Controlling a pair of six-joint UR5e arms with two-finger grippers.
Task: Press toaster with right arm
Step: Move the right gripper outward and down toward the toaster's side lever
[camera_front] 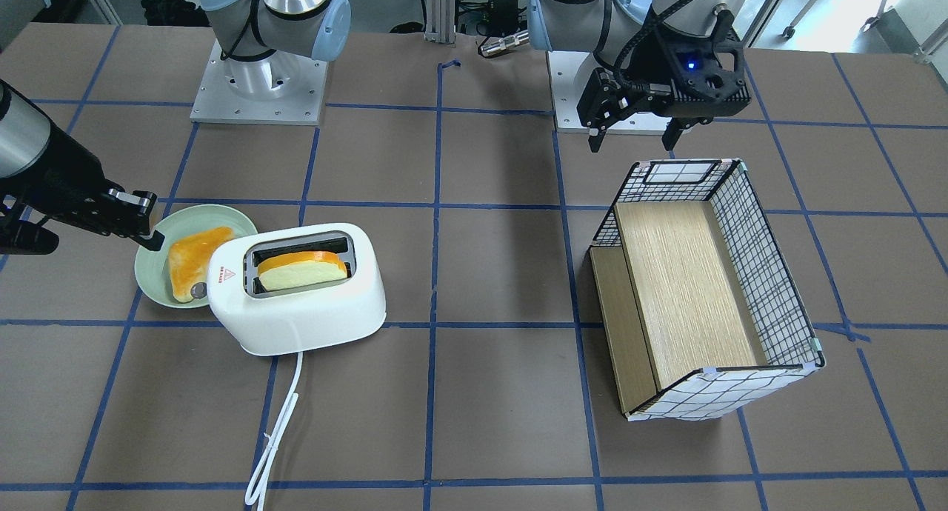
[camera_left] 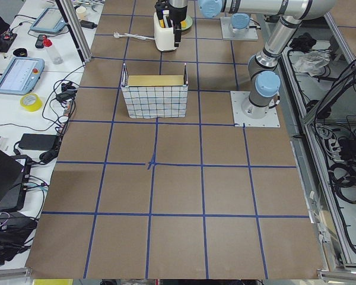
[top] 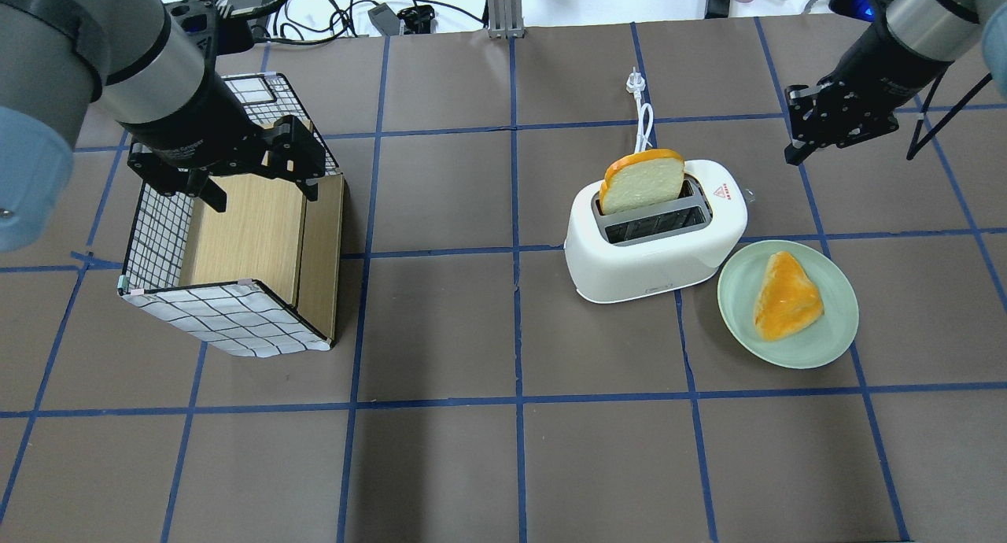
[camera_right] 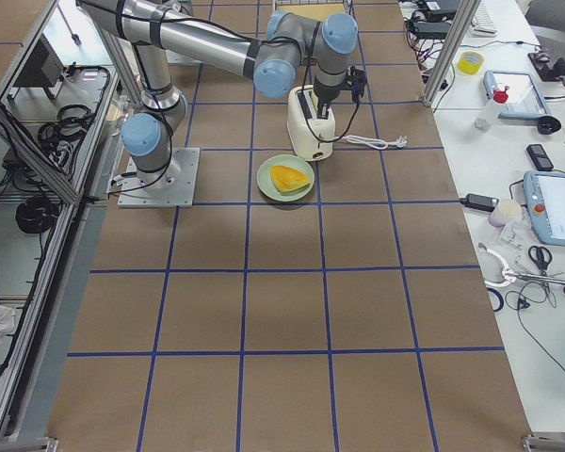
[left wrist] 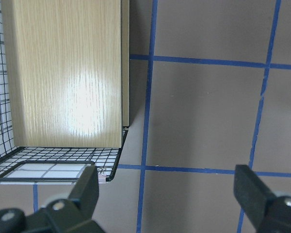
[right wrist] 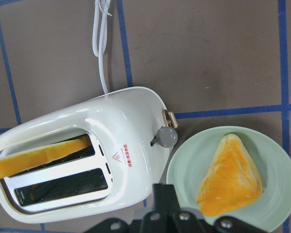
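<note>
Toaster point(top: 653, 252) sits on worktop point(top: 503, 448); looks light, so an off-centre push could tip or slide it. Plate point(top: 834, 338) is just beside its lever end: low approach clips the rim. Right claw point(camera_front: 152, 238), clenched and empty, hovers past that end. Left claw point(camera_front: 633, 137), released, is well away. Lever point(right wrist: 170, 118) is tiny, next to the knob point(right wrist: 166, 137): easy to miss.

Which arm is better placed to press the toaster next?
Right. The right gripper hovers near the knob end of the white rounded plastic two-slot toaster; the left gripper hangs over the grid-patterned wire basket, far across the table.
</note>
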